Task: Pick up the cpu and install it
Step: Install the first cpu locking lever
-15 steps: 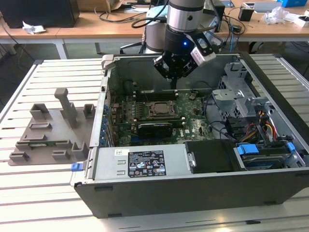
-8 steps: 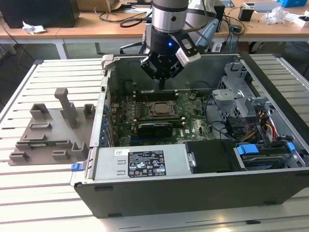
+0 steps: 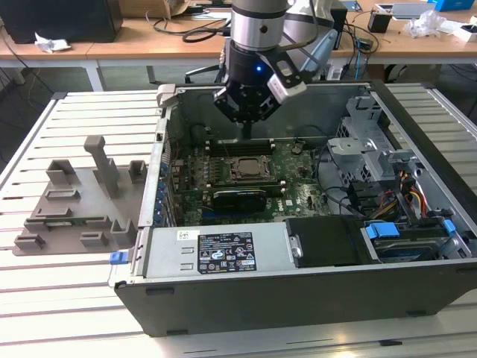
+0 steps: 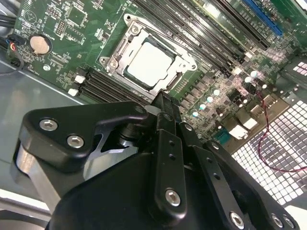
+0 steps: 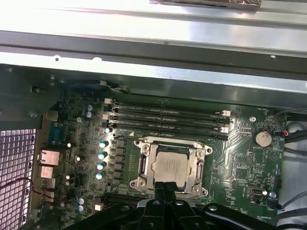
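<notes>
A slatted white metal bench point(image 3: 82, 298) is seen carrying an open dark grey computer case point(image 3: 298, 298), and beside the case, toward the exterior view's left, a grey plastic tray with raised blocks point(image 3: 78, 205) is laid on the slats. Inside the case a green motherboard point(image 3: 298, 175) is lying flat, with long black memory slots point(image 5: 165, 117) running parallel to one side of the dark square socket frame with metal edges point(image 5: 169, 167).

The small flat square cpu with its silvery-white metal top point(image 4: 149, 62) is found seated inside that frame, already in its place on the board, in both wrist views point(image 5: 170, 166).

The black claw point(image 3: 246, 119) is held above the case, over the rear portion of the board. In the second wrist view its fingers point(image 4: 165, 115) are drawn together, nothing being gripped between them, and their tips are pointed toward the socket. The cpu is thus placed just ahead of and below the fingertips, apart from them, its square faces aligned with the frame, so no long axis is offered.
</notes>
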Motion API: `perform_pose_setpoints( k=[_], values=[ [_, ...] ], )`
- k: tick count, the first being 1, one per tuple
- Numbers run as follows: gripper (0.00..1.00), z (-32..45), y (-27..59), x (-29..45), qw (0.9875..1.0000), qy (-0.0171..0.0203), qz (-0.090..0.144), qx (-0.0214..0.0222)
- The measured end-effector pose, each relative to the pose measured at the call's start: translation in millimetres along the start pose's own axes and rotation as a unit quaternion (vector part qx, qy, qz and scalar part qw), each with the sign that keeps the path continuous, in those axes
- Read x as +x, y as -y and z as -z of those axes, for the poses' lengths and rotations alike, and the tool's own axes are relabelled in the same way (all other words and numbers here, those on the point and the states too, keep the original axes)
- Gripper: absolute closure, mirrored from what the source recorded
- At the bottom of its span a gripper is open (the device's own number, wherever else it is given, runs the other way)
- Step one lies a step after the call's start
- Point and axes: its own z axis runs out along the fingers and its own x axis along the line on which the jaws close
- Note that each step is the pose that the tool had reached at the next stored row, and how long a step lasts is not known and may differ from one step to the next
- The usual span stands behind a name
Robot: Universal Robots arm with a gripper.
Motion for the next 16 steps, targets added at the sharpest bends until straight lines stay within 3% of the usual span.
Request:
perform_pose_setpoints(
  k=[4,6,16],
  values=[
    [0.89,-1.4,-0.3,1.5,1.0000,0.0000,0.000,0.0000],
    [0.89,-3.5,-4.8,4.1,1.0000,-0.0001,0.000,0.0000],
    [0.89,-14.3,-37.0,48.2,1.0000,-0.0001,0.000,0.0000]
  ],
)
